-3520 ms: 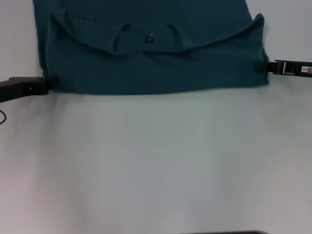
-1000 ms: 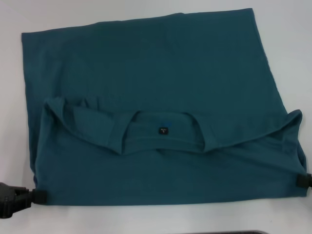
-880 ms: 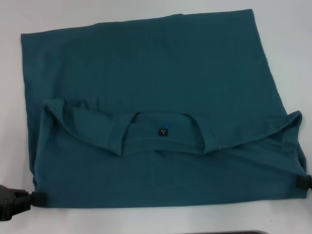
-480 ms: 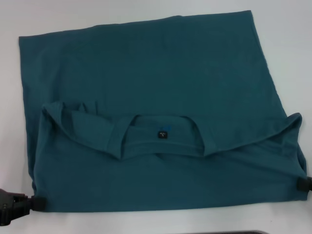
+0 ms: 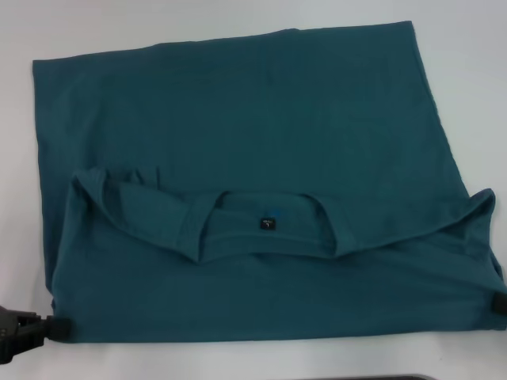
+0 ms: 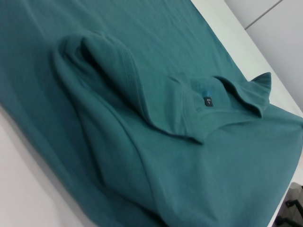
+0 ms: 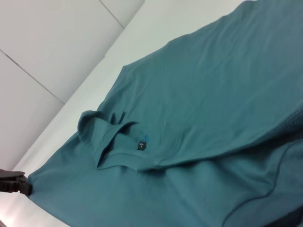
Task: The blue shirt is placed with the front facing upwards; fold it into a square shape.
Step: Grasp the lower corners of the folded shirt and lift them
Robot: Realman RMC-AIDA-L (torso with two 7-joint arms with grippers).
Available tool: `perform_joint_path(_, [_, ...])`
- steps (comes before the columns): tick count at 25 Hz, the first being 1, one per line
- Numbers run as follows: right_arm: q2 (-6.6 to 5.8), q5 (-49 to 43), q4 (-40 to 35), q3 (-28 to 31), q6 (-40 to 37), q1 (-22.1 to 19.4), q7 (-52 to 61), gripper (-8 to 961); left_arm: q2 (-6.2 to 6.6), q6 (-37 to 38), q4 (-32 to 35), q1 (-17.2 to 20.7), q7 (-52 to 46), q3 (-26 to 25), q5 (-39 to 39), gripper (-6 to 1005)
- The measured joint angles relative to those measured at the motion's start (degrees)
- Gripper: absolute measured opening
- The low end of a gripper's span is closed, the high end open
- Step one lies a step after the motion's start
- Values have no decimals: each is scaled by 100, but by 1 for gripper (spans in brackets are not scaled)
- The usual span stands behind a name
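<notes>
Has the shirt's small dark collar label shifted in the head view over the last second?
Yes. The label on the blue shirt sits slightly lower in the head view, nearer the robot, measured against the frame's bottom edge.

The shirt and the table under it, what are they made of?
The shirt looks like soft knit cloth, probably cotton: matte, rumpled, with a ribbed collar and stitched hems. The table looks like smooth white laminate or plastic with a faint sheen; the exact material can't be told.

Nothing legible: only a small dark label (image 5: 268,225) inside the blue shirt (image 5: 238,134) collar, print too small.
</notes>
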Motion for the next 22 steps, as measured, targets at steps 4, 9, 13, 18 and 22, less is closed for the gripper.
perform_joint_path(4, [31,0,0,13,15,-71,-43,84,18,-32,-4,-30,-17,-4,-1,6])
perform_joint_path(9, [71,0,-4,35,65,-165,-115,85,54,-38,-9,-65,-31,-5,-1,6])
perform_joint_path(13, [87,-17,-1,51,155,-211,-164,86,63,-42,-9,-69,-37,-5,-1,6])
perform_joint_path(18, [107,-118,0,140,272,-290,-276,87,65,-51,-9,-84,-37,-5,-1,7])
perform_joint_path(22, [108,-137,0,175,294,-287,-294,88,65,-53,-6,-90,-37,6,-1,7])
